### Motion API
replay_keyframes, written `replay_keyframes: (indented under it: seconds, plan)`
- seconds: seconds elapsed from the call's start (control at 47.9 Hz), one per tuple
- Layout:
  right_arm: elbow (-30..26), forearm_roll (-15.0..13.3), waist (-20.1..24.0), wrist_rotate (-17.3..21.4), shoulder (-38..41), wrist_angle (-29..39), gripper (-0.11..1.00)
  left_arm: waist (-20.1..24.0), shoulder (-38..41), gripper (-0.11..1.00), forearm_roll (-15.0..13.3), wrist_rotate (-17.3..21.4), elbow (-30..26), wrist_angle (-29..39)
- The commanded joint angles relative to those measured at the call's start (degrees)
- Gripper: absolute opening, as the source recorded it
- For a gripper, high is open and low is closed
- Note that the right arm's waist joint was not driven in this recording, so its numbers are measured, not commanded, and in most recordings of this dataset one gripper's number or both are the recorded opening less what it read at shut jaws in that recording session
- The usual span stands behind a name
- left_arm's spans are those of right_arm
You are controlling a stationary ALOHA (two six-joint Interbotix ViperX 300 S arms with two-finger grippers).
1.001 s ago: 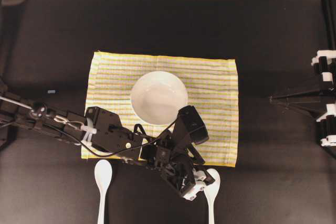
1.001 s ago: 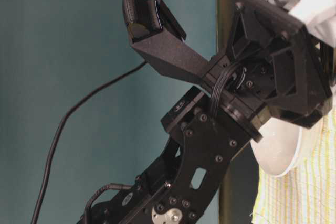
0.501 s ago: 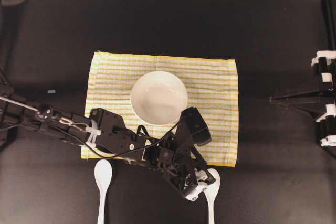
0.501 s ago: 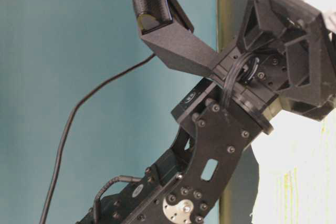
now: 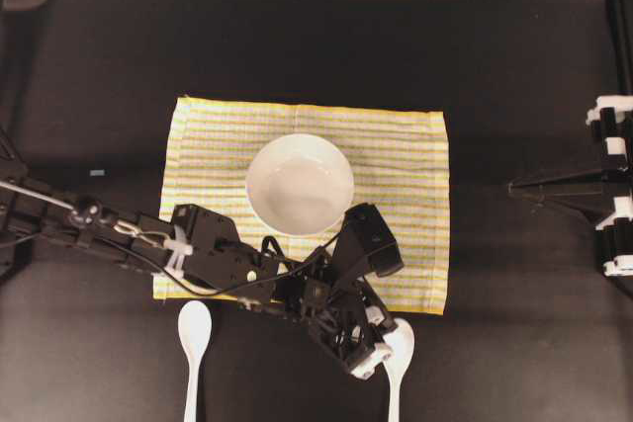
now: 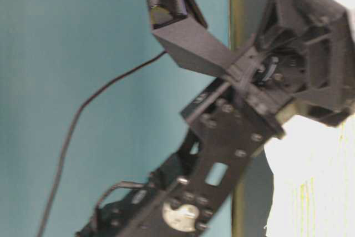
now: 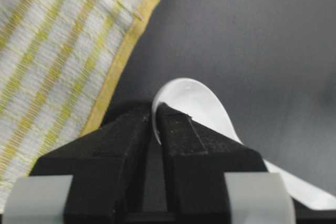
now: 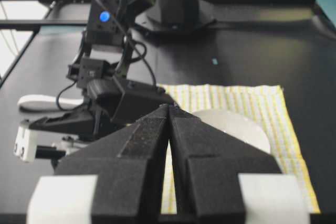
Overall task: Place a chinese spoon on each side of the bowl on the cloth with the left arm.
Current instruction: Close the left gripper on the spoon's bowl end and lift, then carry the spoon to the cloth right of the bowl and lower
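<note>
Claw of the left arm, gaping a second ago over the right-hand Chinese spoon at the lower middle of the overhead frame, is now pinched onto that spoon's bowl rim; the left wrist view shows both jaws clamping the white edge. That reads as the pickup secured, lift next. A second spoon lies untouched at lower left, off the cloth. The bowl sits centred on it. The right claw is pressed together, empty. No legible writing anywhere.

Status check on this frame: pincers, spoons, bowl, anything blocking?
Left pincer shut on right spoon rim, off the cloth. Right pincer shut, empty. Left spoon untouched. Bowl centred, nothing blocking.
</note>
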Motion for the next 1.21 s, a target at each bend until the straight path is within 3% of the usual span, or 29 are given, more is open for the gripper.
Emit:
replay_keyframes:
  seconds: [0.0, 0.104, 0.25, 0.522, 0.605, 1.001, 1.189]
  plan:
    - [-0.35, 0.09, 0.00, 0.44, 0.35, -0.26, 0.00, 1.58, -3.43, 0.06, 0.18, 0.88, -2.29, 3.69]
    - [-0.26, 0.09, 0.00, 0.44, 0.35, -0.26, 0.00, 3.52, -5.80, 0.06, 0.18, 2.55, -4.83, 10.63]
    - [-0.09, 0.09, 0.00, 0.44, 0.35, -0.26, 0.00, 6.77, -7.47, 0.06, 0.18, 8.26, -10.02, 20.30]
    - [0.00, 0.09, 0.00, 0.44, 0.35, -0.26, 0.00, 12.83, -4.48, 0.06, 0.18, 17.31, -20.39, 36.83]
    - [0.00, 0.09, 0.00, 0.35, 0.35, -0.26, 0.00, 14.15, -4.04, 0.06, 0.18, 19.60, -21.53, 37.27]
    - [0.18, 0.09, 0.00, 0.35, 0.35, -0.26, 0.00, 17.93, -2.99, 0.06, 0.18, 19.86, -16.61, 30.67]
    - [0.26, 0.09, 0.00, 0.35, 0.35, -0.26, 0.00, 18.72, -2.99, 0.06, 0.18, 21.80, -15.03, 29.09]
